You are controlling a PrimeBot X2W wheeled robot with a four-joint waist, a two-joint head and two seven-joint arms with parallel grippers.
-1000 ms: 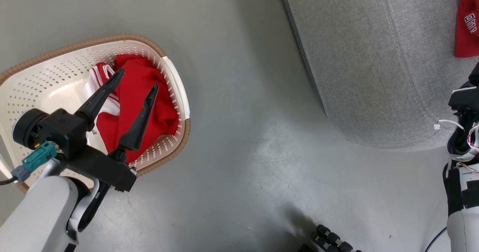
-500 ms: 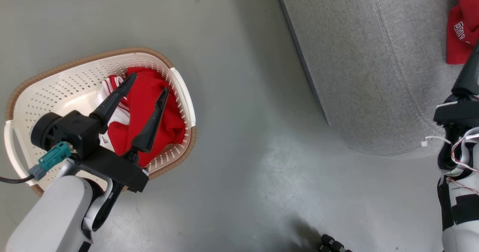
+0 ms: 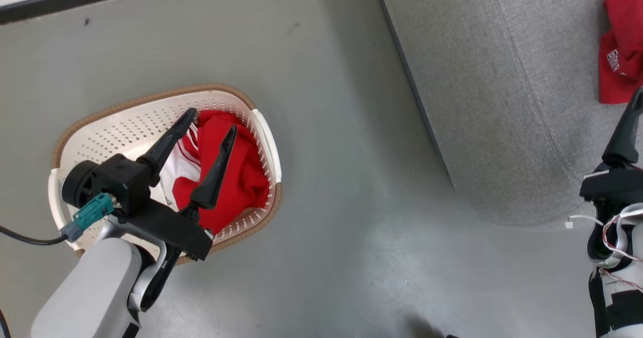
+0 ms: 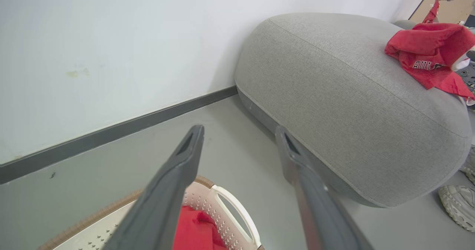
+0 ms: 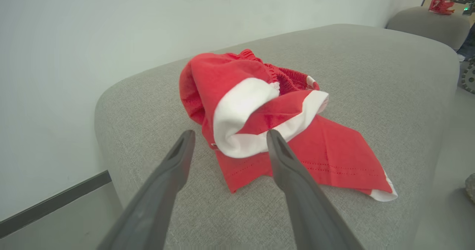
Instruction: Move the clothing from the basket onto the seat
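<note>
Grey floor (image 3: pixel 341 177), white wall with dark skirting. The basket (image 3: pixel 115 132) sits on the floor, well apart from the seat (image 3: pixel 492 102). One red garment (image 5: pixel 259 105) already lies on the seat. The rest of the clothing (image 3: pixel 246 177) is bunched at the basket's end nearest the seat. The left gripper (image 3: pixel 213 119) hovers over that pile, fingers (image 3: pixel 216 164) apart, empty. The right gripper (image 5: pixel 230 133) points at the seat garment, fingers apart too, holding nothing. Step in hand, as I read it: second pick from the basket. Next: drop left into the pile, close on a thick fold, lift clear of the rim before swinging over.
</note>
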